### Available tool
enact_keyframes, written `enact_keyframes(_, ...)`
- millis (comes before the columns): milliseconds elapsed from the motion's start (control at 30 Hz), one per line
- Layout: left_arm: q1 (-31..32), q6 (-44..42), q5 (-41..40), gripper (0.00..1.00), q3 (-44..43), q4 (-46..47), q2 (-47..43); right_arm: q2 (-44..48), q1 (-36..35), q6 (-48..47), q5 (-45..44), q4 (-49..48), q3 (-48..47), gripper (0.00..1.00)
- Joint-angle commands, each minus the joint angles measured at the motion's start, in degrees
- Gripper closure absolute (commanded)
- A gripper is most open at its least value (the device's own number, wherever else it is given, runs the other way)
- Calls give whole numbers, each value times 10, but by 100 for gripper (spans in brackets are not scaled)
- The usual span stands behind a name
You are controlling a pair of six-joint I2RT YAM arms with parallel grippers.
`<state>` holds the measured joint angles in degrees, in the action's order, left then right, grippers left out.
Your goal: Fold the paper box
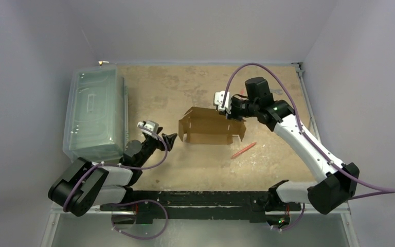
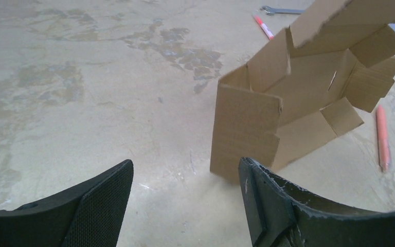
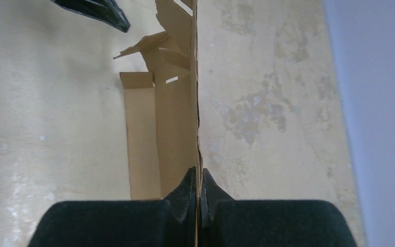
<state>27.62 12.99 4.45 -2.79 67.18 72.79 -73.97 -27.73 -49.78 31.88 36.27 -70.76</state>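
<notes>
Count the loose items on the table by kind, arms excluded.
Brown corrugated cardboard box blank: 1
Large clear plastic bin: 1
Red-orange pens: 2
Silver metal wrench: 1
Total: 5

Pen just right of paper box

left gripper wide, right gripper tight
</notes>
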Motion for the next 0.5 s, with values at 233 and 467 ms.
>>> enact_keyframes(233,-30,19,-13,25,-20,34,6,68,-5,-37,-10,-106,88,100)
enact_keyframes(467,-33,20,6,25,-27,37,24,42,-8,-25,-1,-106,104,100)
